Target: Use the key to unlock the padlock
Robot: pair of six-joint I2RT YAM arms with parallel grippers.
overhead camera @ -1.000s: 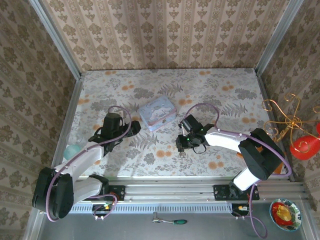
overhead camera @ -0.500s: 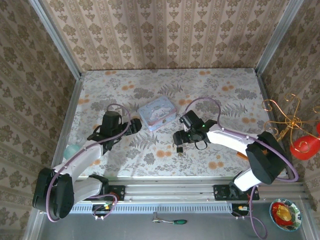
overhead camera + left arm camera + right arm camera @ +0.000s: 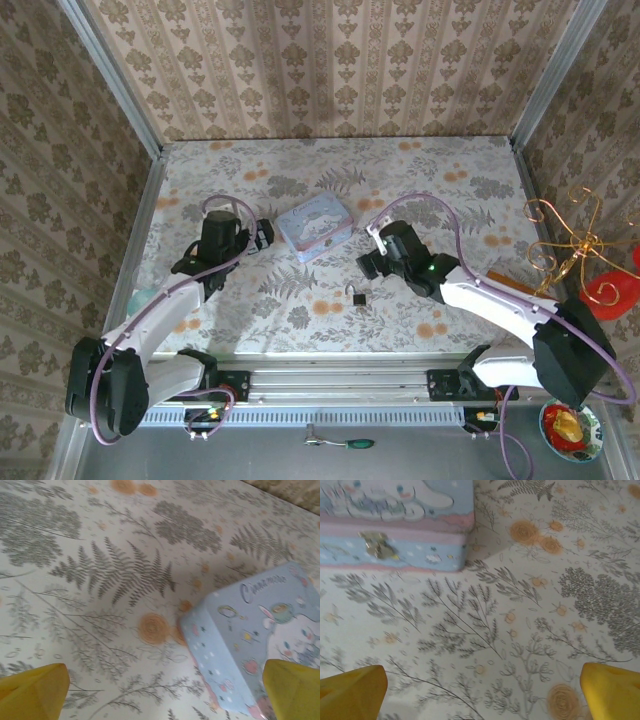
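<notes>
Both my pincers are spread wide and hold nothing. The left pincer (image 3: 262,236) points at the left end of the light blue rectangular cartoon tin (image 3: 314,224). The right pincer (image 3: 369,264) hangs near the tin's right end, its yellow fingertips (image 3: 352,690) far apart above the flowered desk (image 3: 450,180). The tiny black square padlock (image 3: 357,297) with a thin metal shackle lies loose on the desk, just nearer the bases than my right pincer, and neither pincer touches it. The key is too small for me to tell apart from the lock. Nothing steadies the lock, but it is already open, so I judge no pincer need hold its body.
</notes>
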